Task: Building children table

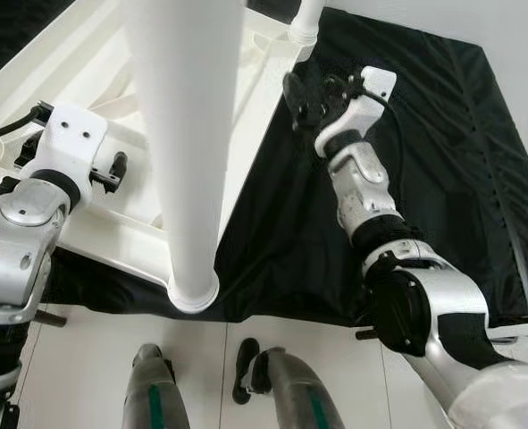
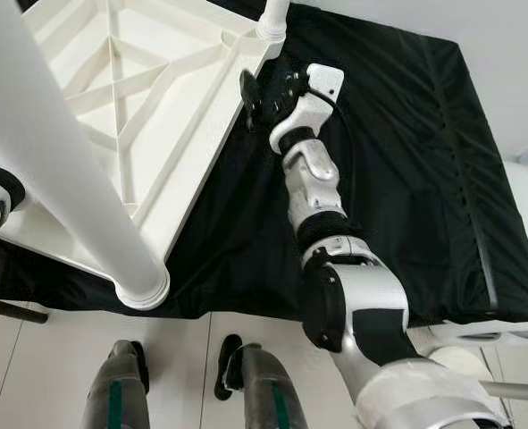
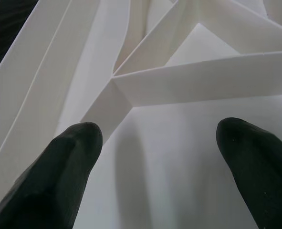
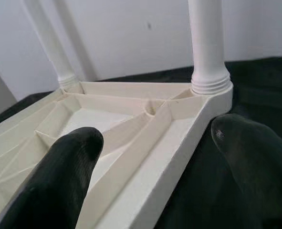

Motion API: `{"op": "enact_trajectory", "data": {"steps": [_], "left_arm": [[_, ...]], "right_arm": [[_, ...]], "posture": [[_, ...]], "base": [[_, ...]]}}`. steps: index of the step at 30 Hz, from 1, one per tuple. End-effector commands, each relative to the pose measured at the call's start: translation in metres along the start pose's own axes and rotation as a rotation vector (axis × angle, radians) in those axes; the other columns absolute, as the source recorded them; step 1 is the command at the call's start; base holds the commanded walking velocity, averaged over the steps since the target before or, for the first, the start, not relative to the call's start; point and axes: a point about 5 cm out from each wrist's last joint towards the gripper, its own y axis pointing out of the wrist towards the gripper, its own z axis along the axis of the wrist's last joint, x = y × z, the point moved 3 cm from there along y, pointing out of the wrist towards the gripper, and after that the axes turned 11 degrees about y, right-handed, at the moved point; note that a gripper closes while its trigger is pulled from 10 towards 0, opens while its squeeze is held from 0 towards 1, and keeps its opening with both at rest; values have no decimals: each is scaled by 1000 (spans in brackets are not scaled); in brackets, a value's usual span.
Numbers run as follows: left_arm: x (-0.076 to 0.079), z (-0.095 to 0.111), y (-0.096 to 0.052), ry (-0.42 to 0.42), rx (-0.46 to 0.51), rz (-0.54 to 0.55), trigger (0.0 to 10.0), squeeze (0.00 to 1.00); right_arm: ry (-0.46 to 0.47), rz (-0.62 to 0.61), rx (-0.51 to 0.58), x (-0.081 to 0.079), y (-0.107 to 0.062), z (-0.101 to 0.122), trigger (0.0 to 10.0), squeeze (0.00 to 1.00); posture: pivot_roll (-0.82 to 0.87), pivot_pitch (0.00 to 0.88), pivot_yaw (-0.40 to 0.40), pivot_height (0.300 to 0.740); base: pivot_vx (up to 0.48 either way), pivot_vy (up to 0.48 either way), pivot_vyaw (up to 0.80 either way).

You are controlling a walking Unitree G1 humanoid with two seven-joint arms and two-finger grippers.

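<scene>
A white plastic children's table [image 2: 156, 107] lies upside down on a black cloth [image 2: 406, 161], its ribbed underside facing up. A thick white leg [image 1: 188, 134] rises from the near corner toward my head. Another leg [image 2: 274, 18] stands in the far right corner. My right gripper [image 2: 259, 94] hovers open beside that corner; in the right wrist view the leg [image 4: 206, 43] sits just beyond its fingertips [image 4: 69, 162]. My left gripper [image 1: 112, 170] is open over the table's left side, close above the ribs [image 3: 179, 81].
The black cloth stretches far to the right of the table. White floor lies in front, with my own legs [image 1: 156, 393] at the cloth's near edge. A third table leg [image 4: 47, 43] stands at the far corner before a pale wall.
</scene>
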Motion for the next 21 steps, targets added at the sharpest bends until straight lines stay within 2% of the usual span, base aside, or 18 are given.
{"op": "enact_trajectory", "data": {"steps": [1,4,5,6,8,10,12,16,18,19,20,21], "left_arm": [[9,1,3,14,-6,-16,10000,0],[9,3,3,18,-3,-8,10000,0],[12,7,3,-3,9,-13,10000,0],[12,7,3,-3,9,-13,10000,0],[22,15,3,-31,40,-34,10000,0],[28,19,2,-34,57,-43,10000,0],[30,23,0,-41,70,-44,10000,0],[30,27,0,-44,78,-42,10000,0],[28,30,-1,-40,86,-36,10000,0],[27,31,-2,-39,91,-30,10000,0],[25,32,-3,-38,94,-26,10000,0],[25,32,-3,-38,94,-26,10000,0]], "right_arm": [[-35,-81,-79,0,2,-12,10000,0],[-52,-113,-102,-2,3,-15,10000,0],[-13,-129,-145,-5,5,-21,10000,0],[-13,-129,-145,-5,5,-21,10000,0],[96,-162,-214,-12,8,-29,10000,0],[111,-193,-225,-16,10,-28,10000,0],[165,-238,-260,-18,11,-32,10000,0],[149,-286,-289,-18,10,-35,10000,0],[175,-320,-318,-17,9,-39,10000,0],[192,-333,-339,-18,8,-42,9922,0],[194,-340,-357,-18,7,-45,8745,0],[194,-340,-357,-18,7,-45,8745,0]], "posture": [[191,175,-207,740],[191,174,-207,740],[194,164,-204,740],[194,164,-204,740],[203,149,-197,740],[204,147,-197,740],[211,137,-198,740],[216,132,-200,740],[227,118,-205,740],[227,118,-205,740],[231,112,-207,740],[231,112,-207,740]], "base": [[0,0,0],[0,0,0],[0,0,0],[0,0,0],[0,0,0],[0,0,0],[0,0,0],[0,0,0],[0,0,0],[0,0,0],[0,0,0],[0,0,0]]}}
